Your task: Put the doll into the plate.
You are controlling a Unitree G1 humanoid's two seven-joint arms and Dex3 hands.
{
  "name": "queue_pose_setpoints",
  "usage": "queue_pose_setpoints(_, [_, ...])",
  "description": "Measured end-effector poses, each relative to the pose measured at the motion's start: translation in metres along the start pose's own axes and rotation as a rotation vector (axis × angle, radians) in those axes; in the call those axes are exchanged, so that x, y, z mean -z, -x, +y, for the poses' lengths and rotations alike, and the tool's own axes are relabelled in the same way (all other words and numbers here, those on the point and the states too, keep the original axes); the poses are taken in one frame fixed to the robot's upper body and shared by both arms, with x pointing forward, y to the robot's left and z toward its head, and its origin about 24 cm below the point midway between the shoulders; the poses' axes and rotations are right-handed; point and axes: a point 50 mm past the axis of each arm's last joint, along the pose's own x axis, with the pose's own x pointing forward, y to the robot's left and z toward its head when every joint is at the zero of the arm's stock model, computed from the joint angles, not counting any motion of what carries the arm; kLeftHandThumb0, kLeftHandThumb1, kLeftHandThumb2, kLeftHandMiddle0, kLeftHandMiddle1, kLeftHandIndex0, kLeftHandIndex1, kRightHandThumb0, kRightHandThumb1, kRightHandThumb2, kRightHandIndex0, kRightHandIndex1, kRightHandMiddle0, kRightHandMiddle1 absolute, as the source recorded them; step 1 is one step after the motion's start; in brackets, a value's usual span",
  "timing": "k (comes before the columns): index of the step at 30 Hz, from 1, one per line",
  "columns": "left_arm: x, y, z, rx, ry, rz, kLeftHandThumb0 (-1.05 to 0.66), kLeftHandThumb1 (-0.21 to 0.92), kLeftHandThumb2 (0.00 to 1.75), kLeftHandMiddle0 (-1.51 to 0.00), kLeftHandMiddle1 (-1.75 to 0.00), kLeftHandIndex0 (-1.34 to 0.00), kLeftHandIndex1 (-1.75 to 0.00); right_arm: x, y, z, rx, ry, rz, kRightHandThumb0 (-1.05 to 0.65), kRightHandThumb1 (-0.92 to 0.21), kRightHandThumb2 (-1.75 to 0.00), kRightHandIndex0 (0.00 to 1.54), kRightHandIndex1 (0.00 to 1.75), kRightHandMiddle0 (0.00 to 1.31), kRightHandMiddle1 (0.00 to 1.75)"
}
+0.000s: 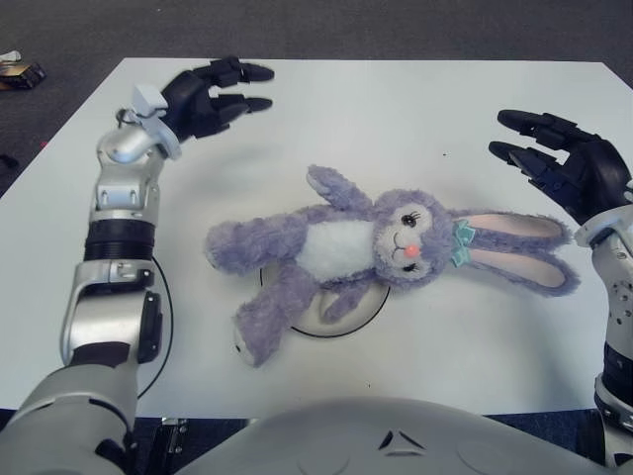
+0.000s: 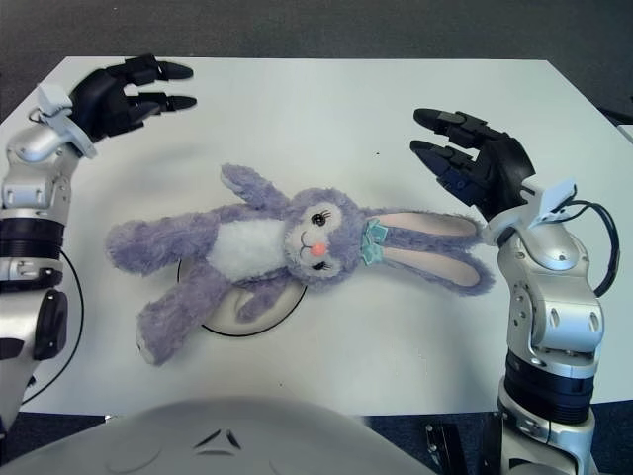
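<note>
Now: purple plush rabbit doll (image 1: 366, 247) lies across the round white plate (image 1: 341, 315).
Left hand (image 1: 213, 89) and right hand (image 1: 554, 158) hover apart, fingers spread (holding nothing), above the white bench (image 1: 396, 119).

The doll (image 1: 366, 252) is showing fluffy purple plush, with satin-looking pink ear linings at 3 o'clock. The plate (image 1: 341, 313) is looking smooth and white. The table (image 1: 396, 119) is appearing matt white.

The left hand (image 1: 213, 91) reaches forward on a bent silver arm, fingers spread and holding nothing. The right hand (image 2: 473, 158) is raised on its upright forearm, fingers likewise spread and holding nothing.
</note>
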Motion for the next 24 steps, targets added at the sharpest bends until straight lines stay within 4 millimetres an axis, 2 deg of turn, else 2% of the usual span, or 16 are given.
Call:
queue_pose_setpoints(6, [0.017, 0.008, -0.007, -0.020, 0.057, 0.042, -0.01, 0.92, 0.15, -0.71, -1.11, -0.44, -1.39, 0.010, 0.001, 0.002, 0.015, -0.036, 0.000, -0.36, -0.92, -0.24, 0.97, 0.34, 0.50, 1.42])
queue_pose_setpoints(8, [0.019, 0.009, -0.007, -0.028, 0.071, 0.043, -0.01, 0.92, 0.14, -0.70, -1.13, -0.45, -1.37, 0.010, 0.001, 0.002, 0.021, -0.040, -0.009, -0.23, -0.92, -0.20, 0.89, 0.57, 0.48, 1.43])
queue_pose_setpoints(9, [0.019, 0.010, -0.007, -0.045, 0.091, 0.035, -0.01, 0.92, 0.14, -0.69, -1.20, -0.48, -1.29, 0.011, 0.001, 0.003, 0.032, -0.054, -0.018, -0.12, -0.92, -0.17, 0.81, 0.79, 0.47, 1.44])
queue_pose_setpoints(12, [0.023, 0.013, -0.012, -0.102, 0.158, 0.010, -0.01, 0.92, 0.14, -0.68, -1.25, -0.50, -1.23, 0.017, 0.002, 0.007, 0.082, -0.125, -0.033, -0.04, -0.92, -0.15, 0.75, 0.95, 0.46, 1.45])
queue_pose_setpoints(17, [0.040, 0.021, -0.032, -0.125, 0.228, 0.028, -0.01, 0.92, 0.14, -0.67, -1.28, -0.51, -1.21, 0.034, 0.002, 0.013, 0.113, -0.208, 0.016, -0.01, -0.92, -0.14, 0.73, 1.01, 0.45, 1.45])
queue_pose_setpoints(23, [0.049, 0.028, -0.039, -0.137, 0.254, 0.057, -0.01, 0.92, 0.14, -0.67, -1.28, -0.51, -1.21, 0.036, 0.002, 0.013, 0.117, -0.219, 0.018, -0.01, -0.92, -0.14, 0.73, 1.02, 0.45, 1.45])
queue_pose_setpoints(24, [0.049, 0.028, -0.040, -0.153, 0.256, 0.053, -0.01, 0.90, 0.19, -0.64, -1.34, -0.50, -1.21, 0.036, 0.002, 0.014, 0.116, -0.233, 0.016, -0.01, -0.92, -0.13, 0.74, 1.05, 0.45, 1.40])
